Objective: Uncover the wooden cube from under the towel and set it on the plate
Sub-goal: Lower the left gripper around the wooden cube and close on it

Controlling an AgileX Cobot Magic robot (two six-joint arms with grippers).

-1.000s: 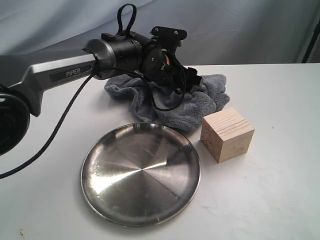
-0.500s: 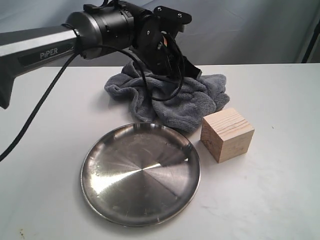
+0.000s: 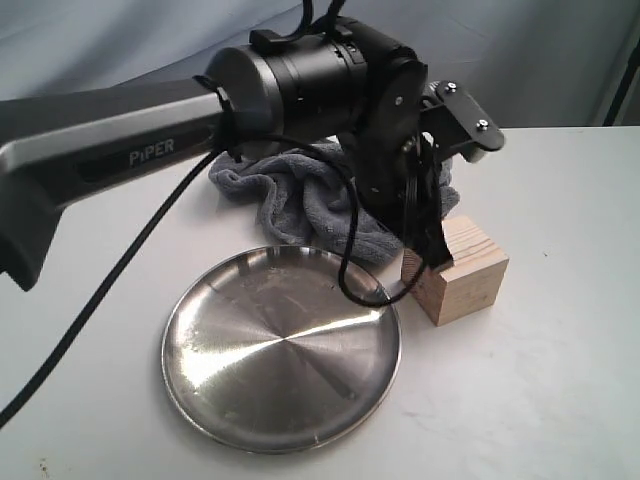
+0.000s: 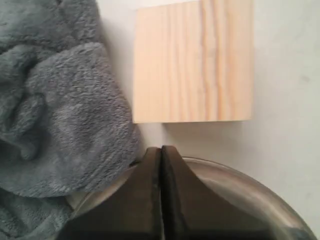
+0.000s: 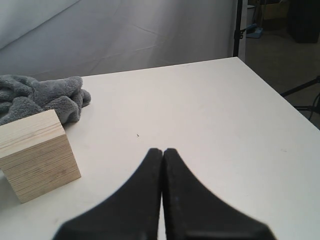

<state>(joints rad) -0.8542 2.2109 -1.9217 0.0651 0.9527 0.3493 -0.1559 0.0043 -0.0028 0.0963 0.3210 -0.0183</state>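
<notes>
Pale wood cube [image 3: 468,272] sits bare just right of plate [image 3: 250,385], towel [image 3: 290,195] bunched behind plate. Closed and empty, left gripper [image 4: 161,152] hovers at cube's plate-side edge. Likely rigid, light; take opposite flat faces.

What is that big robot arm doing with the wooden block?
The left gripper, shut and holding nothing, hangs close by the wooden cube. The cube sits uncovered on the table beside the towel and the plate, not yet on the plate. The right gripper is shut too, apart from the cube.
</notes>
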